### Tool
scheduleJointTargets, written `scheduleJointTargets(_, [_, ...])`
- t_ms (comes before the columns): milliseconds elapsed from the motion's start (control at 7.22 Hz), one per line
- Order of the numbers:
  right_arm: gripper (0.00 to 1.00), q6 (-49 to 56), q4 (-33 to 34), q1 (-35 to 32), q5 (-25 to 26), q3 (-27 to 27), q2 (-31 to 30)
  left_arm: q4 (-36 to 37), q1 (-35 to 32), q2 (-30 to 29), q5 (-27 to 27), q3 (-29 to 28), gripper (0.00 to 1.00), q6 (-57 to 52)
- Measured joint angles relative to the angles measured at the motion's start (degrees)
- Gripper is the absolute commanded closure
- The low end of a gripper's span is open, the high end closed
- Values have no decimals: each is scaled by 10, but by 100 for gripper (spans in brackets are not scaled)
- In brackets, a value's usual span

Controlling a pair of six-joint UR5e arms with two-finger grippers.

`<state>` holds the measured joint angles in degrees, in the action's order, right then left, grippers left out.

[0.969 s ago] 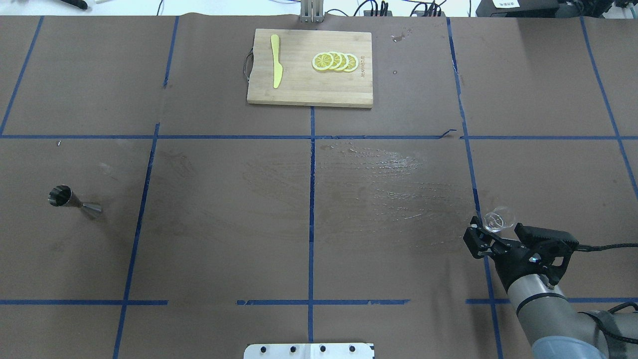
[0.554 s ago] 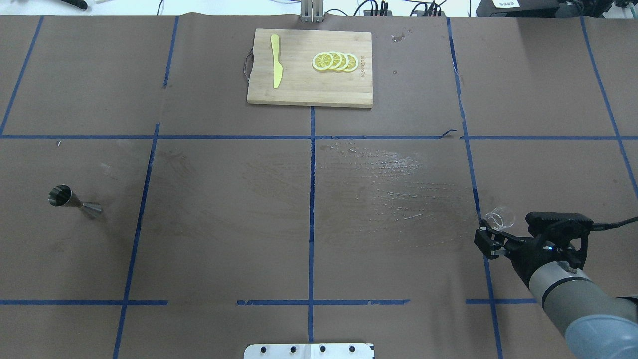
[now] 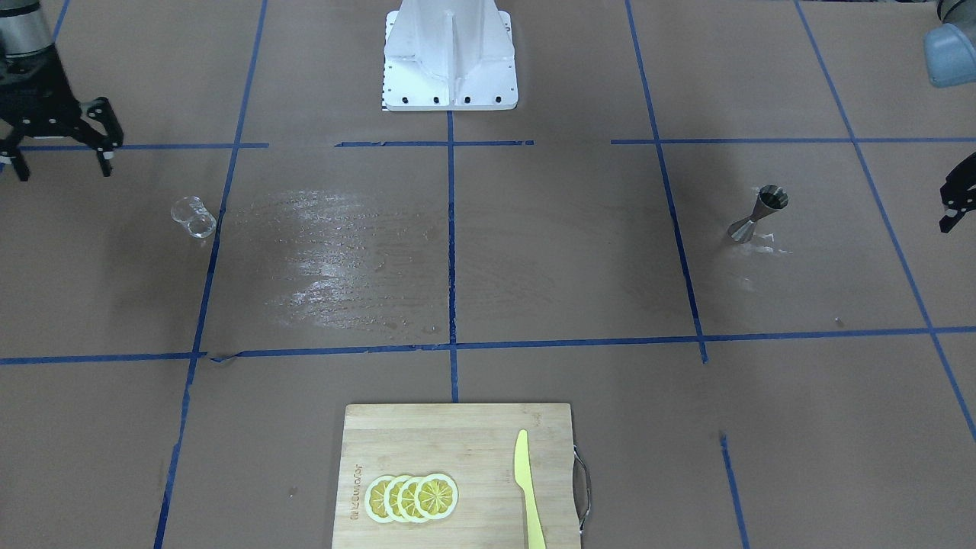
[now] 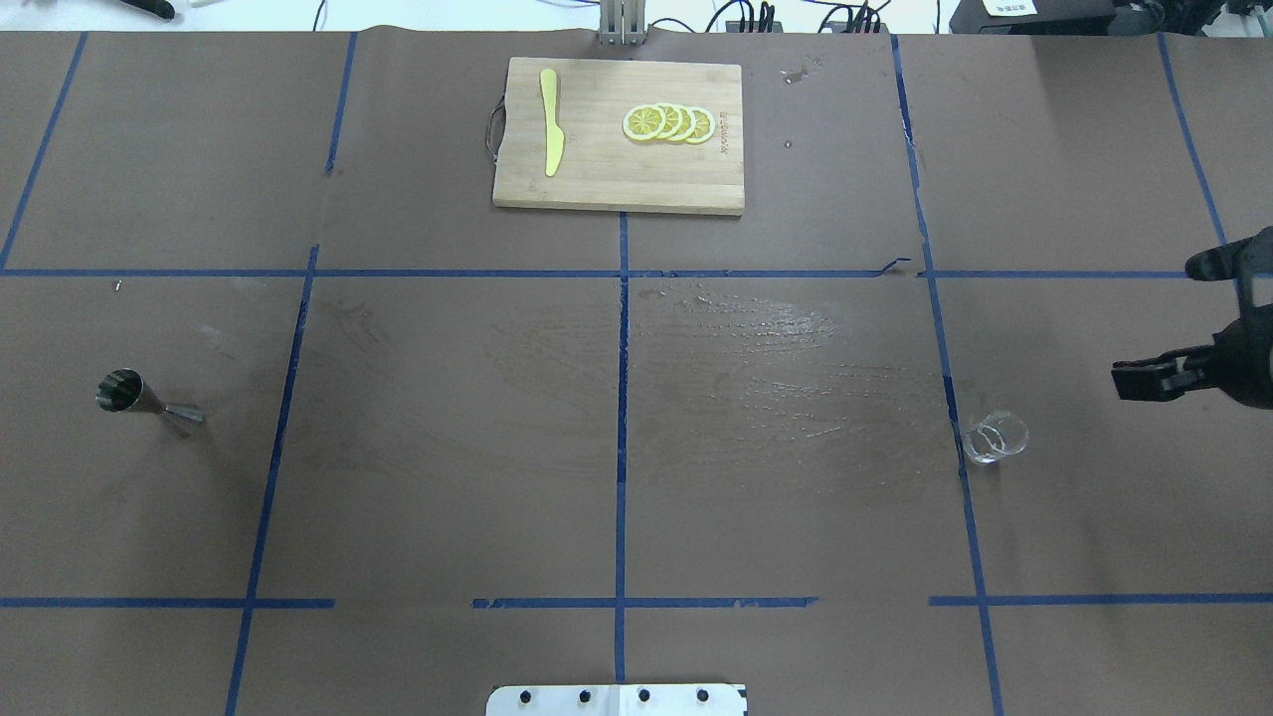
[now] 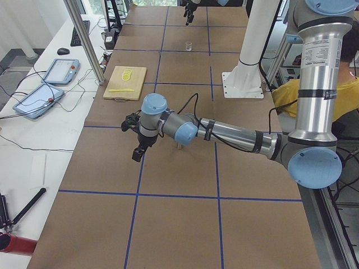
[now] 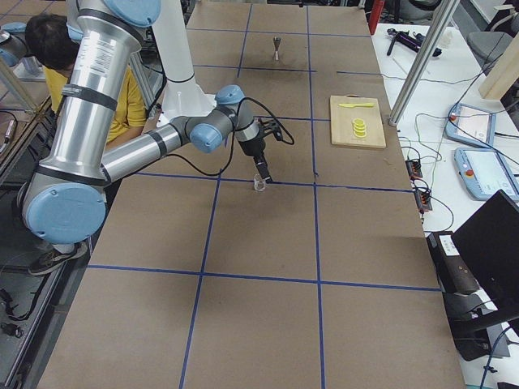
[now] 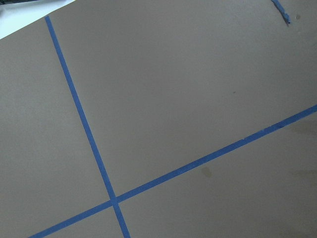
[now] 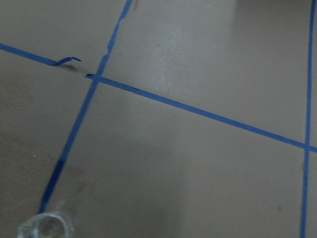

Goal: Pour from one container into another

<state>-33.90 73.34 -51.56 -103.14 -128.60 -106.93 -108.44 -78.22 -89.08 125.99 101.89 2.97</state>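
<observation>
Left gripper (image 3: 958,200) cut by right edge, front-facing view; jaw gap unreadable. Glass cup (image 8: 44,229) blurred, clipped at right wrist view's bottom left.

Both our arms out to the sides, pincers empty.
Our right pincer (image 3: 61,164) hangs with its fingers spread wide and pointing downward, gripping nothing. Our left arm (image 5: 224,131) stretches out low and nearly level, and our left pincer (image 5: 132,138) is likewise spread apart.
</observation>
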Motion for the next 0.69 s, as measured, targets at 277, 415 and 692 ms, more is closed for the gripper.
scheduleJointTargets(277, [0,217,7,-246,-237,119,14,-6,-2,23,6,4,0,-12])
scheduleJointTargets(415, [0,276,11,-323,-319,181,18,-7,-5,36,22,8,0,-14])
scheduleJointTargets(692, [0,321,70,-358,-368,238,21,5,-38,54,86,12,0,-9])
